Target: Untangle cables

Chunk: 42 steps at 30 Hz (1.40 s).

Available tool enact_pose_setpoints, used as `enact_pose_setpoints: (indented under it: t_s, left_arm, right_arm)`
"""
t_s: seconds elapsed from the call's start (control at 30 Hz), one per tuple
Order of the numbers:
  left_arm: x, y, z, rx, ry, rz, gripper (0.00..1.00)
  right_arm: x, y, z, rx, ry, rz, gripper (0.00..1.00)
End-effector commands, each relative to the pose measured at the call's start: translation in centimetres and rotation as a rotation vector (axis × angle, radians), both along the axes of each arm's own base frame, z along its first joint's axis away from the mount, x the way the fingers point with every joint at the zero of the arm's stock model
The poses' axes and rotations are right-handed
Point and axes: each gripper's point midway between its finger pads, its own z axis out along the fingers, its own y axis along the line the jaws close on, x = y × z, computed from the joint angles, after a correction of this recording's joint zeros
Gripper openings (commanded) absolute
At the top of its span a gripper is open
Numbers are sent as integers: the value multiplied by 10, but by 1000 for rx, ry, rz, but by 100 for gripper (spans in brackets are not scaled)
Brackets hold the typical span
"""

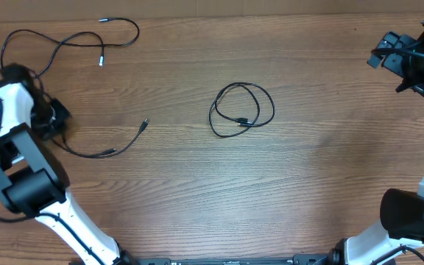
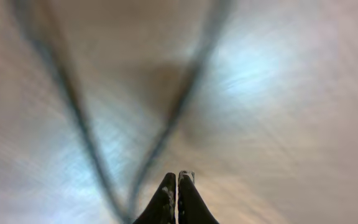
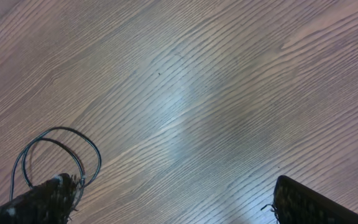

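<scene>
**Left jaws shut by loose strands, right jaws wide, one coil mid-table**

Nearest the arm bases, on the left side of the wooden table, a short cable curves out from under the left gripper and ends in a small plug tip pointing toward the centre. The left gripper sits low over the table with its two dark fingers pressed together. In its wrist view, two blurred dark strands run down in a V and meet just beside the fingers; whether a strand is pinched between them cannot be told.

Farther out, near the middle of the table, a coiled cable lies alone in a few overlapping loops, well apart from both grippers. The right wrist view shows this coil past the left fingertip.

The right gripper hangs at the far right with its fingers spread wide, holding nothing; bare wood shows between them.

At the far left, a long cable wanders from beside the left arm across the far edge in loose bends, with two silvery tips lying near each other.
</scene>
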Motion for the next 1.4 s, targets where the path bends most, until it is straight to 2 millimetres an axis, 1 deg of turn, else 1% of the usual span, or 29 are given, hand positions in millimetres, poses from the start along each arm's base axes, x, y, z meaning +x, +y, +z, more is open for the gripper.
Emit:
enact_pose_setpoints:
  t_s: [0.0, 0.1, 0.17, 0.23, 0.33, 0.43, 0.6, 0.73, 0.9, 1.0, 1.07, 1.13, 1.2, 1.23, 1.37]
  left_arm:
    - [34, -31, 31, -97, -180, -118, 4]
    - [48, -31, 24, -72, -209, -141, 4]
    - [55, -32, 15, -52, -212, -176, 4]
    - [57, -28, 1, -18, -186, -177, 4]
    - [52, -11, -22, 62, -118, -158, 4]
    - [45, 4, -41, 106, -67, -149, 4]
    - [32, 29, -59, 111, -41, -110, 4]
    - [15, 55, -64, 133, -8, -50, 4]
    - [-15, 88, -64, 185, 61, 89, 4]
    - [-31, 99, -65, 177, 87, 176, 4]
    - [-34, 102, -65, 164, 80, 198, 4]
    - [-33, 106, -60, 164, 69, 203, 4]
    - [-29, 109, -49, 173, 55, 205, 4]
    - [-26, 111, -40, 181, 40, 209, 4]
    - [-15, 117, 6, 197, -37, 335, 4]
  right_arm:
    - [-2, -2, 2, -7, -5, -4, 100]
    - [-2, -2, 2, -8, -5, -4, 100]
    - [-2, -2, 2, -8, -5, -4, 100]
    - [-2, -2, 2, -8, -5, -5, 100]
    - [-2, -2, 2, -8, -5, -4, 100]
    - [-2, -2, 2, -8, -5, -5, 100]
    - [-2, -2, 2, -8, -5, -4, 100]
    - [-2, -2, 2, -8, -5, -5, 100]
    - [-2, -2, 2, -7, -5, -4, 100]
    - [-2, -2, 2, -7, -5, -5, 100]
    - [-2, -2, 2, -7, -5, -5, 100]
    - [-2, -2, 2, -7, -5, -4, 100]
    - [-2, -2, 2, -8, -5, -5, 100]
    - [-2, -2, 2, -8, -5, -4, 100]
    - [-2, -2, 2, -7, -5, -5, 100]
